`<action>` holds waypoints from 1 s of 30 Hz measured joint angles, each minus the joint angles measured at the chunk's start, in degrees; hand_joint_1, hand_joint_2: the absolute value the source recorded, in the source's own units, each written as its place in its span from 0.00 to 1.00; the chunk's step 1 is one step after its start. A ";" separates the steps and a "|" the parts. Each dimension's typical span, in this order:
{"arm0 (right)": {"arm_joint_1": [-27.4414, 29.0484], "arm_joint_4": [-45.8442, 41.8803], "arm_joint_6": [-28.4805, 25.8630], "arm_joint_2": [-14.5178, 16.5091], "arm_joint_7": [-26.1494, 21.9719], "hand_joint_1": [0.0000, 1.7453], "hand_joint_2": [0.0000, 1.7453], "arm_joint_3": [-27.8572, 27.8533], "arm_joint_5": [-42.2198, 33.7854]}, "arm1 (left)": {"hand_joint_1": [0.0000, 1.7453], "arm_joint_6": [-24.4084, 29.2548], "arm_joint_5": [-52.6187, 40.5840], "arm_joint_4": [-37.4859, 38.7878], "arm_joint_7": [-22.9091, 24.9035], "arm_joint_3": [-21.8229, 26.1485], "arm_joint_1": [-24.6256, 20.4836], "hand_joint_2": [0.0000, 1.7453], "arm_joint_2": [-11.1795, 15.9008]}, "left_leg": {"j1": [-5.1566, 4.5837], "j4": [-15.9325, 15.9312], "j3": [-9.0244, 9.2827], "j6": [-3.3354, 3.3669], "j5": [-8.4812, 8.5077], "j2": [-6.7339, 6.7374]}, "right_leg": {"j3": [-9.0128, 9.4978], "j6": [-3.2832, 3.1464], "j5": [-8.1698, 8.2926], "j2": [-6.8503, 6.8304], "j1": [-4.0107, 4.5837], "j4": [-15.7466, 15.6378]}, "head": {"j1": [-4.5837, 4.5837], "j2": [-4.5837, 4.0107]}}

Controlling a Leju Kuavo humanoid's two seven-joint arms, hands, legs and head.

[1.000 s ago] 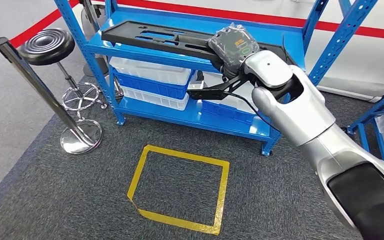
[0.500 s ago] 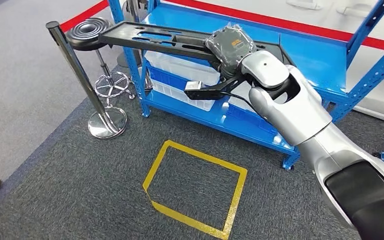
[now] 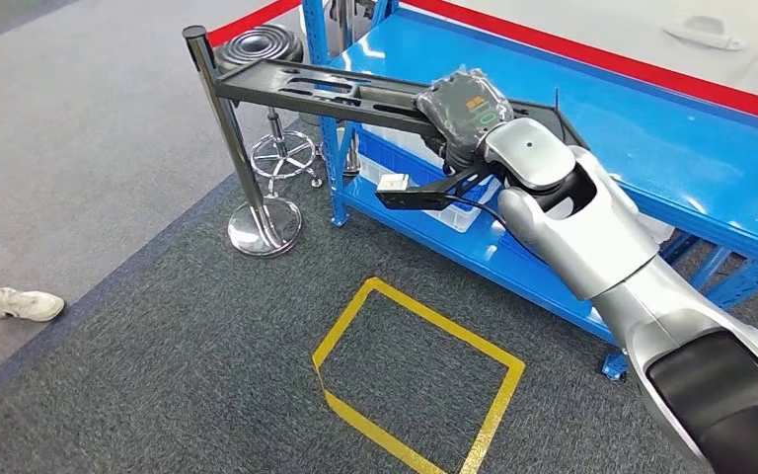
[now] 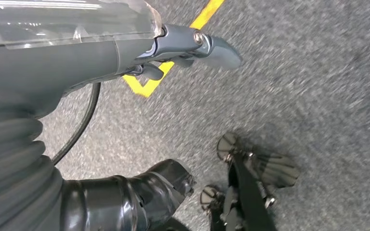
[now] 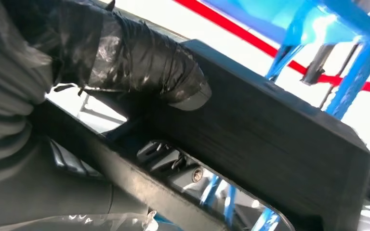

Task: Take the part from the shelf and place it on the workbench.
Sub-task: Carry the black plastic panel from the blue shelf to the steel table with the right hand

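1. Head view takes in the whole scene: my right hand [image 3: 466,107], wrapped in clear film, grips the long flat black plastic part with slotted cut-outs [image 3: 326,89], which juts out level from the hand, in the air in front of the blue metal shelf rack [image 3: 642,148] and above its lower shelf.
2. That same view shows the part's far end close by the top of a grey metal stanchion post [image 3: 225,128]; whether they touch I cannot tell.
3. On the dark grey carpet [image 3: 158,375] lies a yellow tape rectangle [image 3: 417,380], and a black round stool with a chrome base [image 3: 276,59] stands behind the post.
4. At the picture's left edge I see a person's white shoe [image 3: 20,303].
5. Right wrist view gives the grip up close: my thumb [image 5: 144,62] presses on the part's flat black face, with blue rack uprights behind it.
6. Left wrist view looks down at the carpet and a corner of the yellow tape; my left hand [image 4: 183,45] hangs there holding nothing, its dark fingers [image 4: 217,48] extended.
7. My silver right arm [image 3: 602,247] reaches forward and upward, bent at the wrist.
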 joint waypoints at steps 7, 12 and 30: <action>0.55 -0.15 -0.65 -0.54 0.35 1.00 1.00 -0.02 0.46 | 0.00 0.20 -0.31 0.03 -0.31 0.30 0.20 1.00 0.01 | -0.34 5.26 -2.71 -1.27 -3.21 6.40 | 0.73 -1.52 0.57 -3.26 -0.09 -1.22 | -0.68 0.00; 2.66 -0.26 -1.73 -1.90 0.48 1.00 1.00 -0.03 0.61 | 0.00 0.35 -0.80 0.03 -0.49 0.53 0.05 1.00 -0.02 | -0.65 6.66 -2.65 -0.42 -2.44 9.74 | 1.04 -1.67 0.05 -8.12 0.84 -1.16 | -0.69 0.00; 7.25 -3.10 -3.17 -8.50 0.61 1.00 1.00 -1.31 0.85 | 0.00 1.19 -1.97 0.03 0.37 1.02 0.40 1.00 -1.11 | -0.81 0.16 1.21 1.56 -0.90 1.63 | 0.09 0.85 0.13 -0.42 -0.11 0.15 | -0.58 0.00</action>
